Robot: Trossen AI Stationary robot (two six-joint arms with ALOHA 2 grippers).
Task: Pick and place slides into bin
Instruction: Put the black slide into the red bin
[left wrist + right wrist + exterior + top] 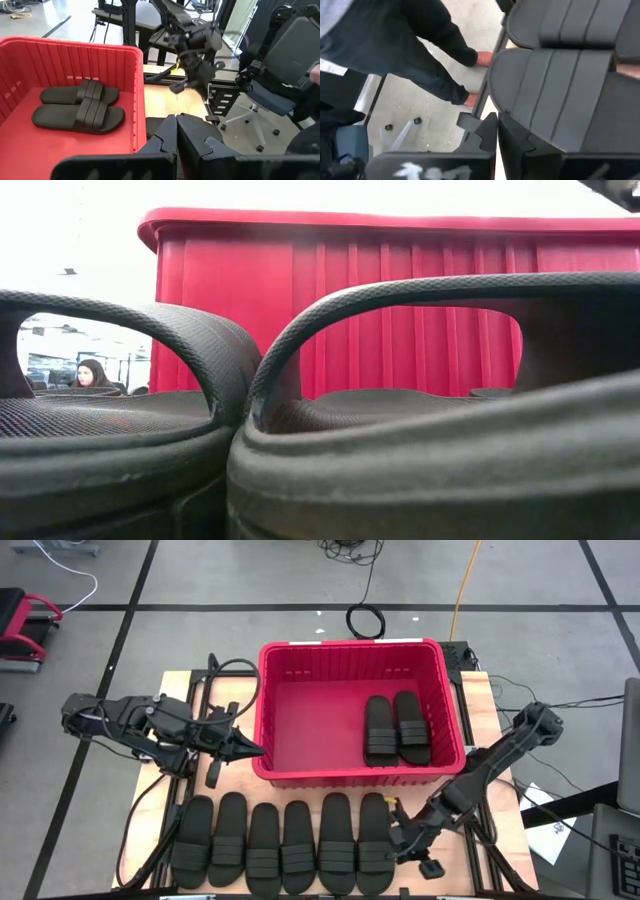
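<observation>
Right gripper point(400, 840) is held low at the end of the row of slides point(283, 845), just beside the outermost slide point(374, 842), with its fingers pressed together and nothing clamped between them. Six slides are laid side by side along the front of the worktop point(490, 705); two slides point(396, 729) are already set flat in the bin point(352, 774), against the wall nearer the right arm. The left gripper point(245, 748) is parked beside the bin's other wall, fingers together and empty. In the right wrist view a person's legs point(482, 59) are seen beyond the worktop's edge, near the slide.

The step in hand is judged to be the pick of that outermost slide. The fingers would first have to be parted, then one is best slipped under the ribbed strap, so that the strap is pinched rather than the thick sole. The neighbouring slide lies touching or nearly so, and a straight lift is advised so it is not dragged. The bin's rim should be cleared fully, and the slide released in the open floor beside the pair.
</observation>
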